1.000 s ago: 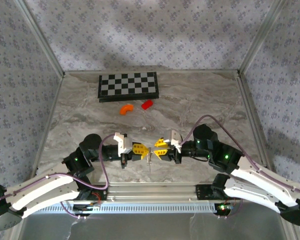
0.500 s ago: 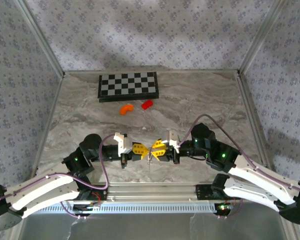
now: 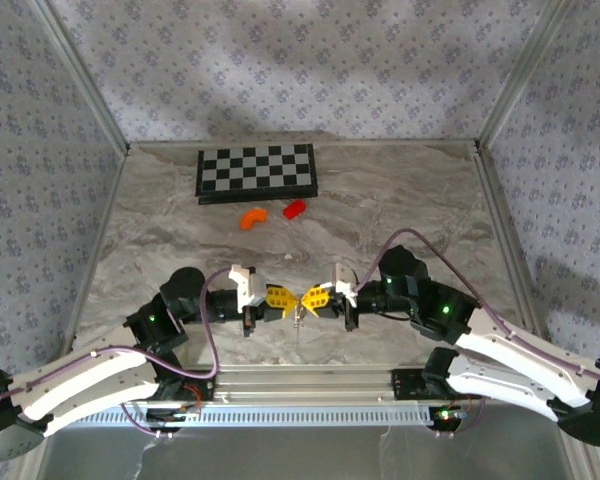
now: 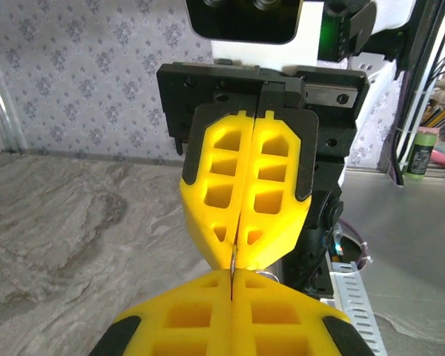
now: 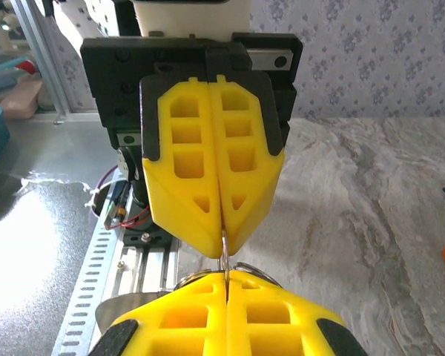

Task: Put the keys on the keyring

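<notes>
Nose to nose over the near middle of the table (image 3: 400,210), the two arms meet tip against tip. The left gripper (image 3: 285,299) reaches in from the left with its yellow jaws pressed flat together. The right gripper (image 3: 313,298) faces it from the other side, its jaws pressed together as well. Between the two tips sits the keyring (image 5: 224,251). In the right wrist view a thin silvery strand runs straight from the seam of the left jaws into the seam of the right ones, and a curve of the loop bulges out just above the right jaws. Both claws are clamped on it. From above, a short pale piece hangs beneath the meeting point. Well back on the table lies a checkerboard (image 3: 257,172), with a curved orange piece (image 3: 252,217) and a red block (image 3: 295,209) just in front of it, near each other but not touching.
</notes>
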Tool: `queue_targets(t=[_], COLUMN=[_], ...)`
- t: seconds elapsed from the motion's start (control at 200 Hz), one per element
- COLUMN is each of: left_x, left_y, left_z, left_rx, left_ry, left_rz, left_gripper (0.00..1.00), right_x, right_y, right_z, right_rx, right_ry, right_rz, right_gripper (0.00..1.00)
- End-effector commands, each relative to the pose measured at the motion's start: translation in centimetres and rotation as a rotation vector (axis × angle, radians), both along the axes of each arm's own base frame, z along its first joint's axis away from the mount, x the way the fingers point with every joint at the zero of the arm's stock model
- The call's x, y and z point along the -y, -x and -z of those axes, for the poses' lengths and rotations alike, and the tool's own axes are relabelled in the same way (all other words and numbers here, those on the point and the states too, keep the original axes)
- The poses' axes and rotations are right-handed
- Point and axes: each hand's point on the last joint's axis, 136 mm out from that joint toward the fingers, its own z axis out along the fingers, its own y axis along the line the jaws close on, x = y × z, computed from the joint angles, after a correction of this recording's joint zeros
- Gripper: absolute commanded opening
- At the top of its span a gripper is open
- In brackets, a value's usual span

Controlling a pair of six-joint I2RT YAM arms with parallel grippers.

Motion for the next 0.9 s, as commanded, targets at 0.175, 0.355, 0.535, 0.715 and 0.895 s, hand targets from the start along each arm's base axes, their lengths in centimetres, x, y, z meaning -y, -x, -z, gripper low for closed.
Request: queue_targets(t=[0.175, 0.355, 0.535, 0.715, 0.895], left_x=[-0.6, -0.4, -0.2, 0.1, 0.4], left_y=[-2.1, -2.3, -2.4, -1.4, -1.2], left_z=[-0.1, -0.2, 0.2, 0.1, 0.1], left_rx=[0.019, 0.027, 0.032, 0.029, 0.028], left_ry=[-0.165, -0.195, -0.205, -0.185, -0.180], left_rz=[-0.122, -0.119, -0.120, -0.055, -0.037], left_gripper=[0.20, 0.22, 0.23, 0.24, 0.25], right_x=[0.9, 0.9, 0.4, 0.0, -0.3], right_y=[-2.4, -2.3, -1.6, -1.6, -1.4], right_z=[1.4, 1.3, 0.5, 0.0, -0.5], right_rx=[0.018, -0.004, -0.024, -0.047, -0.049], right_ry=[0.321, 0.395, 0.384, 0.374, 0.349], right_rz=[0.102, 0.080, 0.018, 0.003, -0.012], right_gripper=[0.00, 0.00, 0.00, 0.00, 0.00])
